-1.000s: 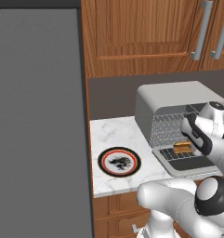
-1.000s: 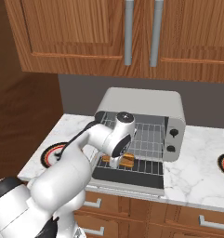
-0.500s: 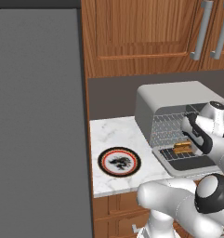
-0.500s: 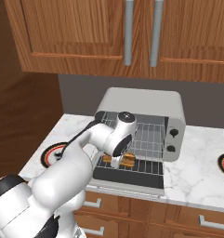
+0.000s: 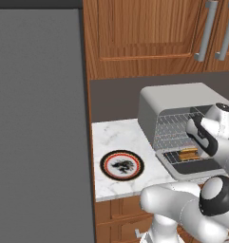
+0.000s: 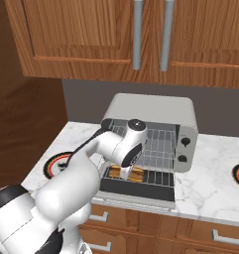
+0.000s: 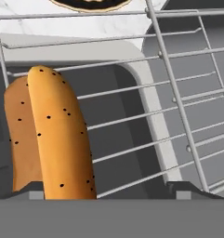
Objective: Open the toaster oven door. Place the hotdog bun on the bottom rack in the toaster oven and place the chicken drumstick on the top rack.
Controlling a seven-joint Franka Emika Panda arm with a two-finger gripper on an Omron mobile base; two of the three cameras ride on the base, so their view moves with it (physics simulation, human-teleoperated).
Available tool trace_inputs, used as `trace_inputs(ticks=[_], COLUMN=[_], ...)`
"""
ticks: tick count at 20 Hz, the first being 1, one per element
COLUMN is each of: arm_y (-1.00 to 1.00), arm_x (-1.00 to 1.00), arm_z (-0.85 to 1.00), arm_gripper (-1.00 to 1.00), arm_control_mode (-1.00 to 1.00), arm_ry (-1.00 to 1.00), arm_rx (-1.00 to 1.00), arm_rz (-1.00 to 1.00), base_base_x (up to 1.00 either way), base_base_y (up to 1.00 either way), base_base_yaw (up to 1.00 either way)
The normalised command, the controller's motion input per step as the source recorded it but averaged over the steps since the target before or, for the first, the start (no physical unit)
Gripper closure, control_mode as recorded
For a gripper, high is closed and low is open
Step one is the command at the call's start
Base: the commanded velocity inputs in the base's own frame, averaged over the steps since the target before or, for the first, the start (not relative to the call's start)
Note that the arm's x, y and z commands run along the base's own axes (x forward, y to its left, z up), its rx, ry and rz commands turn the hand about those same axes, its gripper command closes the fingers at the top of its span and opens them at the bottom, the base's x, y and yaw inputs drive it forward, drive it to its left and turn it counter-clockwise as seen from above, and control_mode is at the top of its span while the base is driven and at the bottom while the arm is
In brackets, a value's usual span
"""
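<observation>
1. Down at the oven mouth, the claw point(image 7: 106, 188) has its two dark fingertips point(image 7: 29, 189) spread wide apart, one at each lower corner of the hand view, and they pinch nothing.
2. Between those tips lies the bun point(image 7: 48, 135), tan-orange with small dark specks, running away from the claw along the wire rack; its near end sits close to the left fingertip, and whether they touch cannot be told.
3. From the right base view the bun point(image 6: 136, 173) shows just under the hand on the low rack point(image 6: 155, 176), partly hidden by the wrist.
4. From the left base view the bun point(image 5: 188, 154) rests on the same low rack, just below the white wrist.
5. Around it stands the toaster oven point(image 6: 155, 110), light grey, with its door point(image 6: 136, 191) dropped flat and open toward the counter edge.
6. Above the bun, the upper wire rack point(image 6: 158, 141) is visible inside the oven.
7. Well apart to the left, a round plate point(image 5: 122, 165) with a red and black rim sits on the marble counter point(image 5: 116, 137), with a flat dark design printed at its middle.
</observation>
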Motion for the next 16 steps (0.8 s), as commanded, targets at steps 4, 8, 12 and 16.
trace_inputs(ticks=[4,8,12,16], arm_y=[-0.07,-0.08,-0.03,-0.01], arm_x=[0.08,0.04,0.0,0.07], arm_z=[0.06,0.05,-0.01,-0.03], arm_gripper=[-1.0,-1.0,-1.0,-1.0], arm_control_mode=[-1.0,-1.0,-1.0,-1.0], arm_ry=[-0.03,-0.14,-0.23,-0.13], arm_rx=[0.0,0.0,-0.01,0.0], arm_rz=[0.0,0.0,-0.07,-0.09], base_base_x=[0.0,0.0,0.0,0.0], base_base_y=[0.0,0.0,0.0,0.0], base_base_yaw=[0.0,0.0,0.0,0.0])
